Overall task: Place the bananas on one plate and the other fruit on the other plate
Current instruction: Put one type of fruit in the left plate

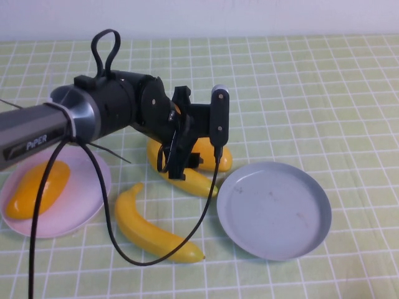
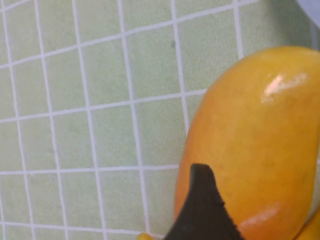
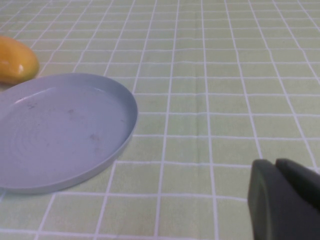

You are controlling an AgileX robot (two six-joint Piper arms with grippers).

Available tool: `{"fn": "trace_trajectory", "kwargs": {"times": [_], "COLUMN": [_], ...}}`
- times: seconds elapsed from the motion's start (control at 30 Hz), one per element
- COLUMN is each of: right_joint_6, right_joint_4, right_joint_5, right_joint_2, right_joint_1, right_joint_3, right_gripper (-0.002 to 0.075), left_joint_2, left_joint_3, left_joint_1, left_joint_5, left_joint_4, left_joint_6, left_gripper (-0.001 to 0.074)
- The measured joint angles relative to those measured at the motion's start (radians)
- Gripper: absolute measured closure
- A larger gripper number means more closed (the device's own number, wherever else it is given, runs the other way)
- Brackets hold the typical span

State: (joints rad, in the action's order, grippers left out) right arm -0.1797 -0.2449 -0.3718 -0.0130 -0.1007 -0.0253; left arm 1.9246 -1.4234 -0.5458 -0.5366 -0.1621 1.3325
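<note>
our left end effector (image 1: 181, 163) is down over a mango (image 1: 218, 157) lying against a banana (image 1: 190, 179); grip unclear. our right end effector (image 3: 285, 200), pressed together, hovers near the grey-blue plate (image 3: 120, 130) on the counter (image 1: 349, 93).

A worktop (image 1: 324, 93) covered in a pale green cloth with a white grid of squares stretches out before me, meeting a plain white wall (image 1: 249, 15) along its far edge.
</note>
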Motion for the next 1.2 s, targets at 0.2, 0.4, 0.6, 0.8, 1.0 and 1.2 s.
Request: {"fn": "trace_trajectory", "kwargs": {"times": [0.2, 0.4, 0.6, 0.8, 1.0, 1.2], "right_joint_6": [0.0, 0.0, 0.0, 0.0, 0.0, 0.0], "right_joint_4": [0.0, 0.0, 0.0, 0.0, 0.0, 0.0], "right_joint_5": [0.0, 0.0, 0.0, 0.0, 0.0, 0.0], "right_joint_2": [0.0, 0.0, 0.0, 0.0, 0.0, 0.0], "right_joint_1": [0.0, 0.0, 0.0, 0.0, 0.0, 0.0], "right_joint_3": [0.0, 0.0, 0.0, 0.0, 0.0, 0.0], "right_gripper": [0.0742, 0.0742, 0.0741, 0.0741, 0.0741, 0.0741], "left_joint_2": [0.015, 0.044, 0.066, 0.082, 0.107, 0.113], "left_joint_3": [0.0, -0.004, -0.008, -0.012, -0.021, -0.023], "left_joint_1": [0.0, 0.0, 0.0, 0.0, 0.0, 0.0], "left_joint_5": [0.014, 0.028, 0.077, 0.105, 0.163, 0.178], "left_joint_4": [-0.002, -0.002, -0.004, -0.01, -0.016, -0.019], "left_joint_6": [0.03, 0.031, 0.034, 0.035, 0.035, 0.037], "left_gripper": [0.029, 0.029, 0.029, 0.0289, 0.0291, 0.0313]}}
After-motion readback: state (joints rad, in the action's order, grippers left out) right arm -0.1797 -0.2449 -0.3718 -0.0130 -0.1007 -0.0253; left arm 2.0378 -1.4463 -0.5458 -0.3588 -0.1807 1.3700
